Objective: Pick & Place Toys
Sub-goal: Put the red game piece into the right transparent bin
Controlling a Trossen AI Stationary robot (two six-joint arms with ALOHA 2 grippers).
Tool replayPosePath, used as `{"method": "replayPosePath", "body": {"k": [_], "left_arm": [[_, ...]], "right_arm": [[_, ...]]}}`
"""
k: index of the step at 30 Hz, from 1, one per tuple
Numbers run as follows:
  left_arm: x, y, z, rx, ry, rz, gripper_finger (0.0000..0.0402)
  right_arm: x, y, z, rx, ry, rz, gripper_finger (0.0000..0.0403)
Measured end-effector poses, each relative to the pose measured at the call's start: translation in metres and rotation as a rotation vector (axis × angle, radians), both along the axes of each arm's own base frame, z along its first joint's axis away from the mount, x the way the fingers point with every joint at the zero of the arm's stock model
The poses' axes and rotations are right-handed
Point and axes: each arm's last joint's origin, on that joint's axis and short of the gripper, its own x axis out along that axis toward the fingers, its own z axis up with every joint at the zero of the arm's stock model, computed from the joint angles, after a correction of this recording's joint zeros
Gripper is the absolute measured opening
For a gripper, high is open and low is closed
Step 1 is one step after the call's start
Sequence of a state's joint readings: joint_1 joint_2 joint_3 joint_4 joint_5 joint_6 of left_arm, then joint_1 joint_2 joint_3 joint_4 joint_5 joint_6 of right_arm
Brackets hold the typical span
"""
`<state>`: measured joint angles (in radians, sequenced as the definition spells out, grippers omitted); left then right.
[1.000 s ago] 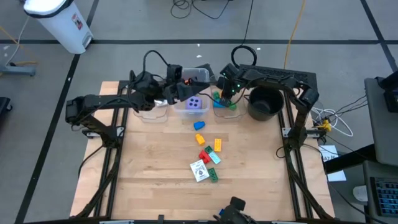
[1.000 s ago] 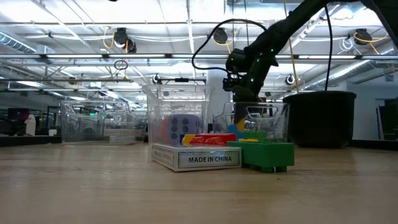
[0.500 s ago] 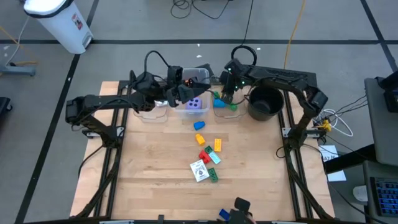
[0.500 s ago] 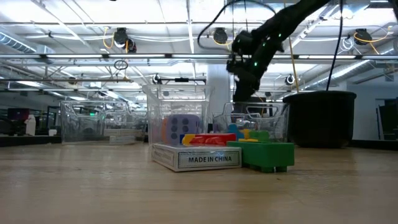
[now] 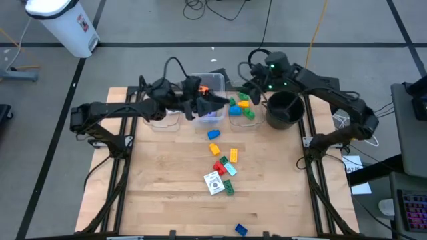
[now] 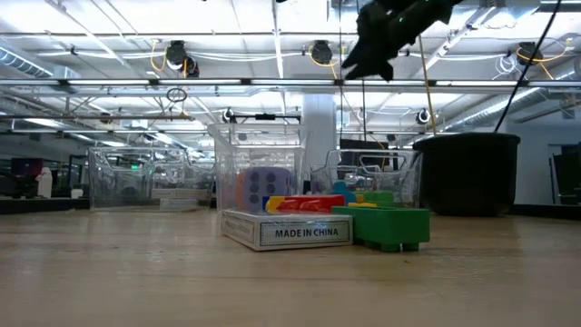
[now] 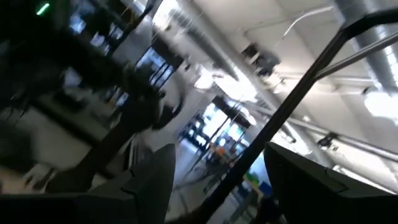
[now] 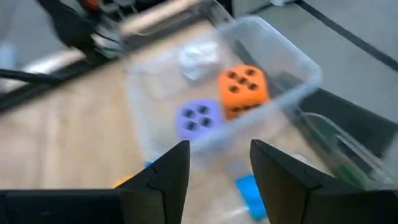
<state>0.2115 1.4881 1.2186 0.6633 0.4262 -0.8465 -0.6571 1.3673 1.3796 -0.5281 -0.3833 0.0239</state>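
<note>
Right gripper (image 5: 248,85) has lifted away from the right bin (image 5: 241,110) since the earlier frame and now hangs high above the table's far side, near the pot (image 5: 283,110); in the low view it sits at the top of frame (image 6: 363,62). Its fingers (image 8: 161,177) stand apart with nothing between them. Left gripper (image 5: 215,102) has swung over the middle bin (image 5: 208,81), tilted upward; its fingers (image 7: 155,180) are parted and empty.

Middle bin holds a purple die (image 8: 193,118) and an orange die (image 8: 244,89), touching each other. Bricks (image 5: 240,107) in green, blue and yellow lie in the right bin.

On the table (image 5: 160,193): blue brick (image 5: 213,134) just in front of the middle bin; yellow brick (image 5: 234,155), red brick (image 5: 218,167), card box (image 5: 214,183) and green brick (image 5: 229,189) clustered mid-table. One more blue brick (image 5: 241,230) lies at the near edge, well apart.
</note>
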Motion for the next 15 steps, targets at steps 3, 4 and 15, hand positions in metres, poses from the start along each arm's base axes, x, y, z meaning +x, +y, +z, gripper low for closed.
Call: {"method": "replayPosePath", "body": {"k": [3, 4, 15], "left_arm": [[0.003, -0.008, -0.007, -0.002, 0.091, -0.009, 0.025], [0.004, -0.011, -0.01, -0.002, 0.12, -0.017, 0.025], [-0.002, -0.055, -0.032, 0.007, 0.458, -0.03, 0.025]], "right_arm": [[-0.009, 0.016, 0.007, 0.04, -0.05, 0.038, 0.0162], [-0.011, 0.022, 0.007, 0.048, -0.058, 0.054, 0.0162], [-0.033, 0.089, -0.052, 0.262, -0.124, 0.123, 0.0161]]}}
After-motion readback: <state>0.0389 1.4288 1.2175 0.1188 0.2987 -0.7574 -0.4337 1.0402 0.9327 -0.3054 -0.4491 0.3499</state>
